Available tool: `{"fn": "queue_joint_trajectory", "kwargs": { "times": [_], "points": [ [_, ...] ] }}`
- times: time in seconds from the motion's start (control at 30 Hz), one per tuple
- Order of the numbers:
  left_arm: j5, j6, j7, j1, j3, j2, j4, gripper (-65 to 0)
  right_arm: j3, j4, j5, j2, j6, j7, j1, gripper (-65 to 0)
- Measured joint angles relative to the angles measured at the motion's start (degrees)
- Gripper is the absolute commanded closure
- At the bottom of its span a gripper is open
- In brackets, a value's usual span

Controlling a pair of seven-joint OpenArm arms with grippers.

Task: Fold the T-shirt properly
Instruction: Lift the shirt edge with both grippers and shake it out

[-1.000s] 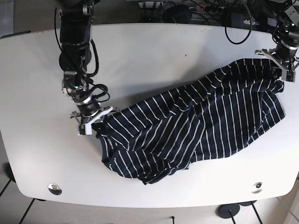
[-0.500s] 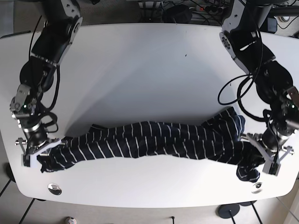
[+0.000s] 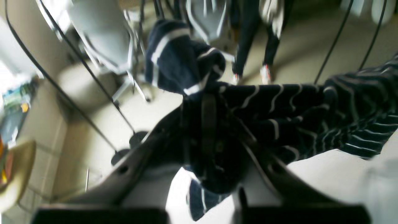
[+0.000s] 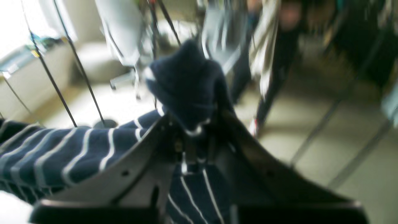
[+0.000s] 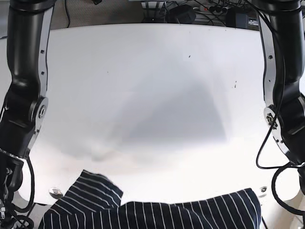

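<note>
T-shirt (image 5: 157, 212): long axis along the table's (image 5: 152, 86) near edge, stretched between left gripper (image 3: 211, 102) and right gripper (image 4: 192, 130), each clenched on one bunched end.

Both arms (image 5: 28, 62) are black tubes with small screws. Thin black cables (image 5: 267, 143) hang beside them. Each end effector (image 3: 208, 124) has dark grey fingers.

A white table (image 5: 152, 86) is filling the base view, with dark cables (image 5: 200, 12) lying behind its far edge. Wrist views are showing a pale tiled floor (image 3: 311, 56), a grey chair (image 3: 102, 34), and bright daylight.
</note>
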State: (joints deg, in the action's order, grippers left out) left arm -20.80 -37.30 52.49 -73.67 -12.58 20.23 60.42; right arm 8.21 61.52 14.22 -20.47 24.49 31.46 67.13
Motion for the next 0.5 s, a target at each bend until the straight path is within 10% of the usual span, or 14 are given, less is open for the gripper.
{"fn": "queue_joint_trajectory", "kwargs": {
  "times": [0.2,0.5],
  "points": [
    [0.50,-0.24,1.42,9.22,-3.43,1.57,3.91,0.0,0.52,8.55,-0.20,0.20,0.02,4.44,-10.40,-2.1],
    [-0.09,-1.49,1.53,50.45,-14.80,1.29,25.20,0.0,15.41,25.35,0.63,5.70,1.31,4.76,-51.17,-2.1]
  ]
}}
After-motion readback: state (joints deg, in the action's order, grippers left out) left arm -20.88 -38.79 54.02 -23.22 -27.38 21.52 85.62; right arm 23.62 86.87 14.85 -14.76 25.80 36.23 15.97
